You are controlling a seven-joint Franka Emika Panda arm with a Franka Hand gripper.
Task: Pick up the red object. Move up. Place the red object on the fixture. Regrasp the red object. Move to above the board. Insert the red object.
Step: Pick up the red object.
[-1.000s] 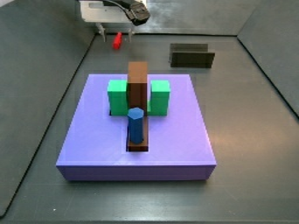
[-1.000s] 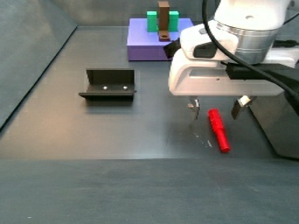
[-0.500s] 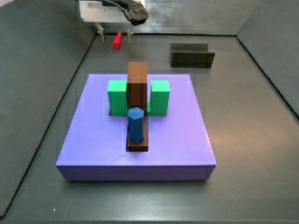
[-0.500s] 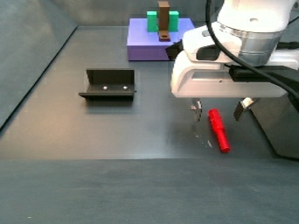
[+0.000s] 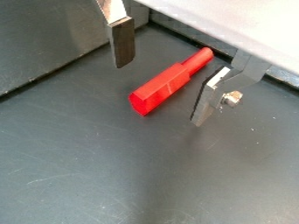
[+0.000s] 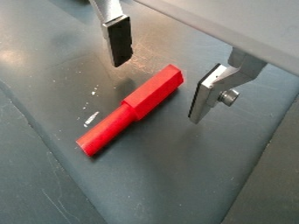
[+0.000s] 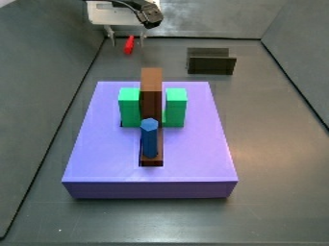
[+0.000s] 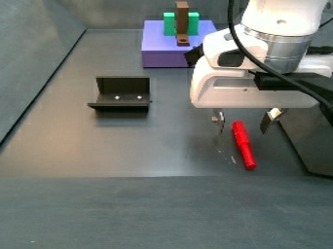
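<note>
Straddling the red object (image 5: 170, 81) on the floor, the pincer (image 5: 163, 68) hangs released; a side view shows the fixture (image 8: 121, 94).

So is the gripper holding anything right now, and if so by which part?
Nothing is held. The gripper is open, its fingers either side of the red object, which lies on the floor untouched.

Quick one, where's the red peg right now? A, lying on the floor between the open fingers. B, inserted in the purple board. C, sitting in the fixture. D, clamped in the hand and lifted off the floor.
A: the red peg lies flat on the floor, and the hand straddles it with both fingers clear of it.
</note>
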